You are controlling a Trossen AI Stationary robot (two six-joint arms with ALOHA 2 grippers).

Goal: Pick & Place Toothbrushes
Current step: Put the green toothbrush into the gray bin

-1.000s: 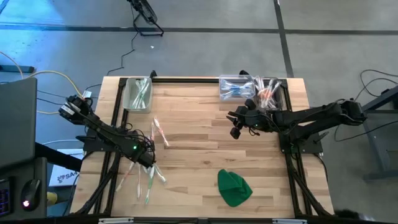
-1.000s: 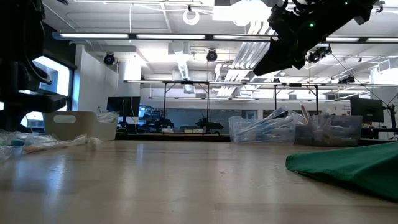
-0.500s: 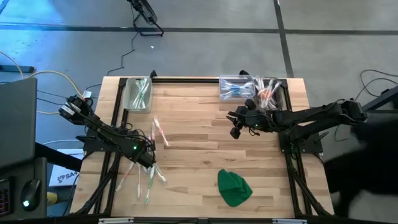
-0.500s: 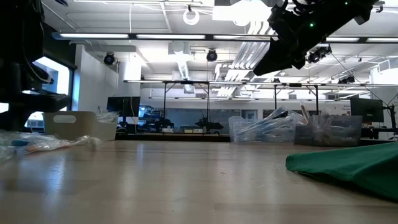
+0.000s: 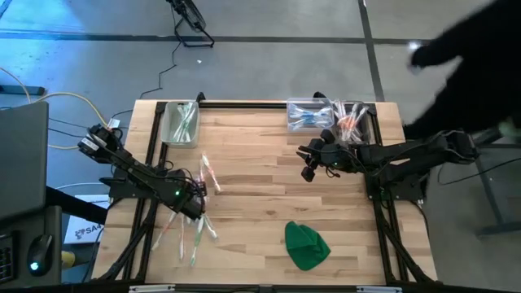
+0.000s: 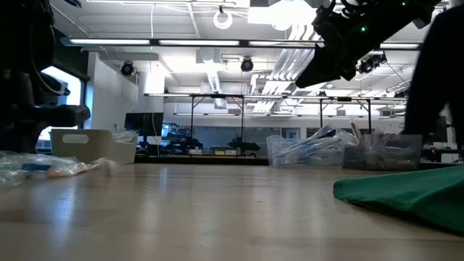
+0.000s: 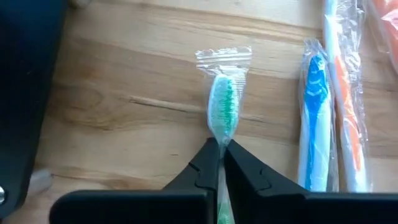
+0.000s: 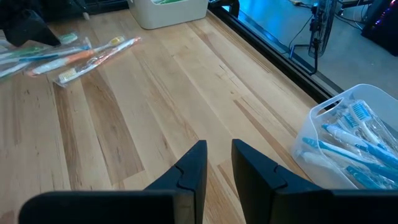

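Observation:
Several wrapped toothbrushes lie flat on the wooden table's near left: a fan of them [image 5: 193, 236] and a pink and orange pair [image 5: 208, 173]. My left gripper [image 5: 198, 208] points steeply down among them, shut on a green-bristled toothbrush [image 7: 222, 111] in a clear wrapper. A blue toothbrush [image 7: 314, 130] and an orange one [image 7: 348, 124] lie beside it. In the low view they show at the left [image 6: 43, 168]. My right gripper [image 5: 309, 171] hangs above the table's right half, open, with nothing between its fingers [image 8: 217, 163]. My left gripper pinches the wrapped green toothbrush between its two fingers at the neck just below the bristle head [image 7: 221, 142]. The fingers come from above, slanting down. The head lies on the table past the fingertips; the handle runs back between the fingers, hidden by them.
A whitish bin [image 5: 181, 122] holding toothbrushes stands at the far left. Two more bins [image 5: 313, 114] [image 5: 352, 119] stand at the far right. A green cloth lump [image 5: 307, 244] lies near the front edge. A person's dark shape [image 5: 464, 49] leans in past the far right corner.
My left gripper has tipped a little where it stands, and the wrapped toothbrushes beside it have shifted slightly on the table. A person has come into view beyond the table's far right corner. My right arm has kept still.

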